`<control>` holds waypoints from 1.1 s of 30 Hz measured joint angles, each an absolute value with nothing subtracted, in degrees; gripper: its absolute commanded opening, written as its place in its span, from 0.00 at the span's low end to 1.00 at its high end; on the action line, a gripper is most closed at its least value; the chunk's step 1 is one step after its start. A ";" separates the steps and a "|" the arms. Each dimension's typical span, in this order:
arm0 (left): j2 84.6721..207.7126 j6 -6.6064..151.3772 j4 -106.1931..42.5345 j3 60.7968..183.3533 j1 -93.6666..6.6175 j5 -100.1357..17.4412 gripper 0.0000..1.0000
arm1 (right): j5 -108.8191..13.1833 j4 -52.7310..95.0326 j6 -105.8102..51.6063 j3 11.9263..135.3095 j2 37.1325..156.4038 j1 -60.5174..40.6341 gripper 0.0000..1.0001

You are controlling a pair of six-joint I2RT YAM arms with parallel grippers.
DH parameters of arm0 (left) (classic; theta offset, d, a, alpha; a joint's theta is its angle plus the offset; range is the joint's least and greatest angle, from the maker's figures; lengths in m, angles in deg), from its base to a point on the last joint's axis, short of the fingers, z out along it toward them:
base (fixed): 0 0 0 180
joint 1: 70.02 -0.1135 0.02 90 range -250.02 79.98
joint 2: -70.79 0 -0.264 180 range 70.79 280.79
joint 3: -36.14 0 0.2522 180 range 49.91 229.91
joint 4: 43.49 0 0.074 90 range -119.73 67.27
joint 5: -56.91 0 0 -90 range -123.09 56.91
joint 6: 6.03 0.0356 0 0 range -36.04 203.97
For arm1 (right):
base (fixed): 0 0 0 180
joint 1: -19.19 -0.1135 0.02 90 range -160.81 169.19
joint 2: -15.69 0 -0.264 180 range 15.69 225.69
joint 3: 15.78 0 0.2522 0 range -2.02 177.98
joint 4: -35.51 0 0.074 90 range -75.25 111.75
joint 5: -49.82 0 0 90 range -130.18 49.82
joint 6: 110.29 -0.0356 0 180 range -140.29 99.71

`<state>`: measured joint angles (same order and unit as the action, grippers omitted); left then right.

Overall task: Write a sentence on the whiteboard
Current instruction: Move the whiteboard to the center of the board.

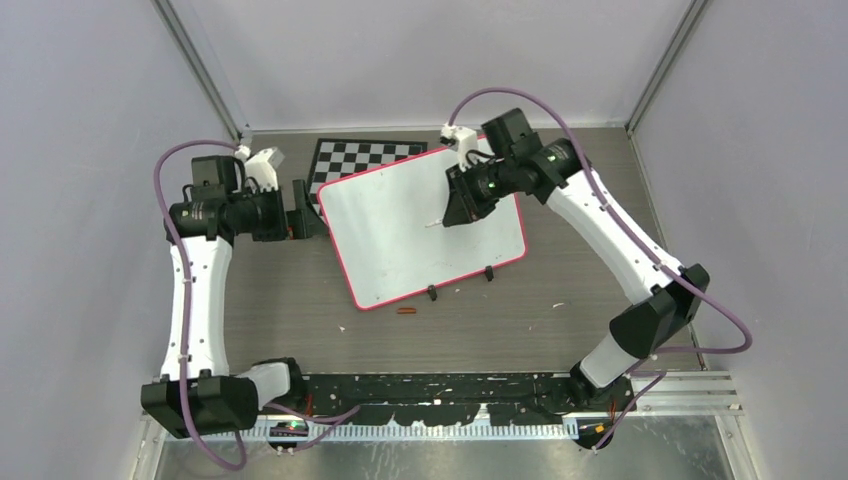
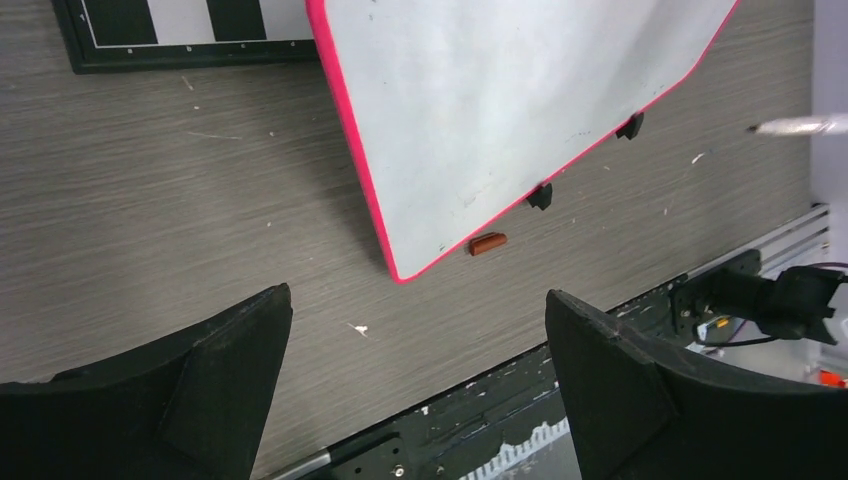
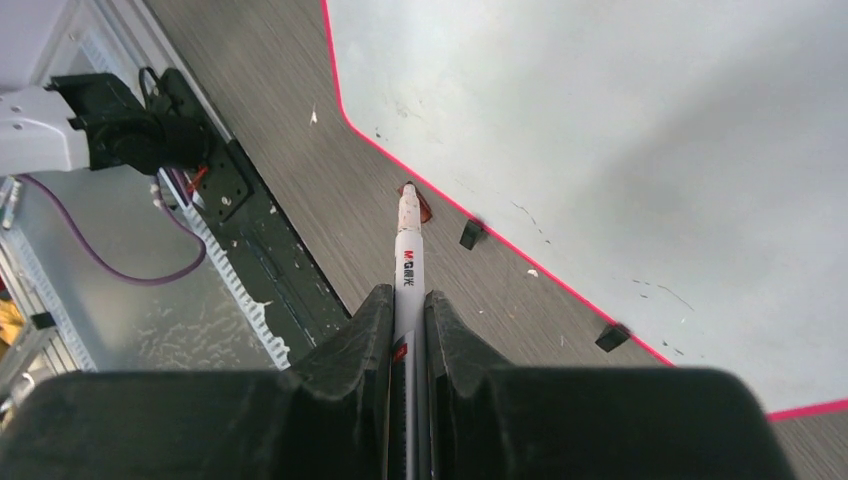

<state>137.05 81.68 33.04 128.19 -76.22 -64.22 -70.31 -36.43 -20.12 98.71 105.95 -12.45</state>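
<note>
At the far left the enclosure wall (image 1: 80, 200) runs close beside the left arm (image 1: 195, 290), so we have little room on that side. The left claw (image 2: 418, 300) hangs above the tabletop (image 1: 270, 320) just beside the left corner of the whiteboard (image 1: 400, 240), its jaws spread wide with nothing between them. Behind it lies a checkerboard (image 1: 350, 160), its right part tucked under the board's far edge. The whiteboard lies flat and askew in the middle of the tabletop, its face plain white apart from a few faint specks. Its near long edge carries two black clips (image 1: 432, 293) that jut out onto the wood. Between that edge and the black base rail (image 1: 440, 390) we see an open strip of tabletop. Only a small reddish-brown cap (image 2: 488, 243) lies there, just beside the rim near the board's near-left corner, along with scattered white flecks (image 1: 557, 305). Over the board's right half the right claw (image 3: 408, 300) is clenched on a white marker (image 3: 410, 262). In the wrist view the marker's tip lines up with the cap rather than the white face, so we read it as lifted off the board. The right arm (image 1: 620, 240) arches across the right side of the tabletop, with bare wood beneath it and the right wall (image 1: 760, 200) close beside its elbow.
</note>
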 measured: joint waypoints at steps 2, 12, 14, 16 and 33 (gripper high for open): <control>137.88 81.11 32.62 127.42 -77.86 -66.34 1.00 | -69.08 -36.51 -19.53 98.82 107.80 -14.81 0.00; 139.65 75.74 21.15 119.66 -83.56 -72.70 1.00 | -67.12 -38.92 -17.04 105.25 113.22 -19.95 0.00; 138.14 75.41 18.55 116.76 -83.59 -72.48 1.00 | -67.09 -38.94 -16.87 105.44 113.11 -20.39 0.00; 136.28 75.56 16.58 114.13 -83.59 -72.48 1.00 | -66.92 -38.76 -16.84 105.22 113.09 -20.76 0.00; 142.49 81.97 17.87 116.67 -83.61 -82.30 1.00 | -65.17 -41.39 -13.61 112.44 118.34 -25.06 0.00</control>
<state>142.49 81.97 17.87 116.67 -83.61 -82.30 -65.17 -41.39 -13.61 112.44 118.34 -25.06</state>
